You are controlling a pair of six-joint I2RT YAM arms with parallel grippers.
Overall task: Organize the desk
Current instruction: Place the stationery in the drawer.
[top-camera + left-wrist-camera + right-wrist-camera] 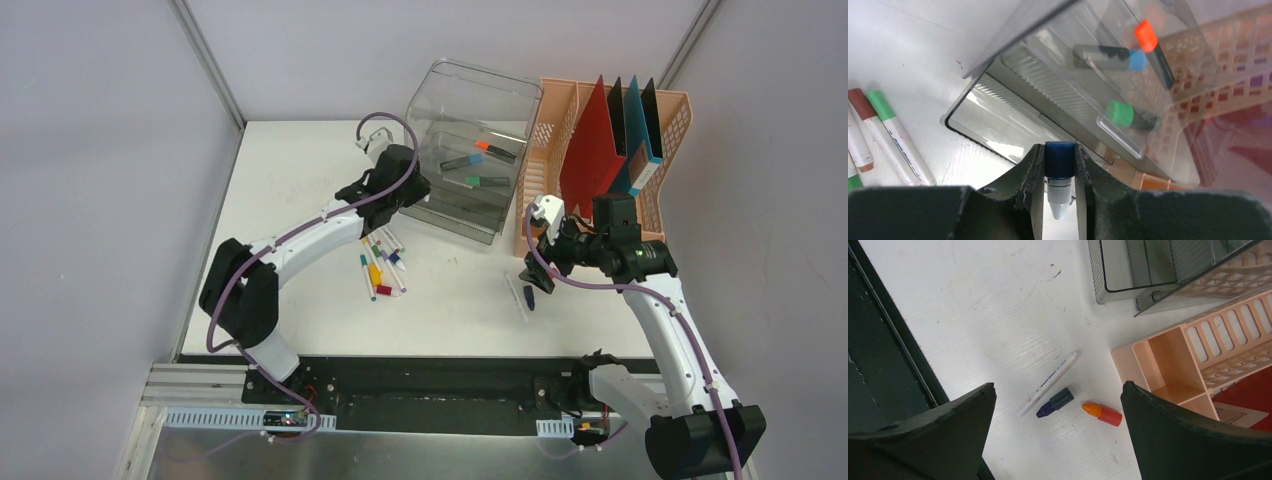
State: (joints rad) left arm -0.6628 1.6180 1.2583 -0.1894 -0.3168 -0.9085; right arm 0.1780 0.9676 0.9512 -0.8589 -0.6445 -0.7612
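Above the white desk [300,180], my left gripper [1059,167] is shut on a blue marker [1059,157] with a white ribbed tip, held up over the left edge of the clear drawer organizer [1058,85]. In the top view this gripper [405,192] is at the organizer's [470,150] left side. My right gripper [1058,385] hangs open over a white pen [1050,382], a dark purple-tipped cap [1055,402] and an orange-and-red cap piece [1102,413]. From above, that gripper [533,270] hovers beside the peach file holder [600,160].
Orange-capped [1146,36], blue-capped [1135,60] and green-capped [1120,112] markers lie inside the organizer. A loose pile of markers [380,265] lies on the desk mid-left. The file holder [1168,365] holds red, black and teal folders [590,150]. A black rail [440,375] runs along the front edge.
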